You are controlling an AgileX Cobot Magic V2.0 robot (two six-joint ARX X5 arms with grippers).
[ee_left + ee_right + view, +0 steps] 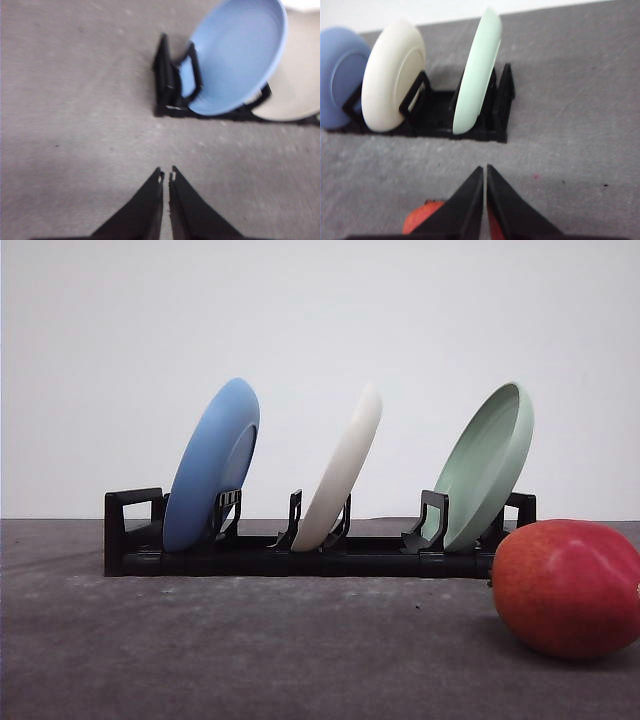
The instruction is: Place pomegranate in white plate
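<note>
Red, smooth roundish pomegranate [566, 587] nearest the camera, on grey textured tabletop [250, 650], front-right. In right wrist view, partly tucked under the right gripper [484, 172], off to one side of the fingertips, not between them. Right gripper pinched almost shut, holding nothing. Left gripper [166, 176] same, narrow slit, over bare tabletop near the rack's blue-plate end. Right arm clearly nearer the fruit; probably needs opening and shifting over it first. Farther back, black slotted rack [300, 555] holding round blue plate [211, 466], cream-white matte plate [342, 472] in the middle slot, pale green plate [487, 464], all on edge, tilted. White plate well apart from fruit.
</note>
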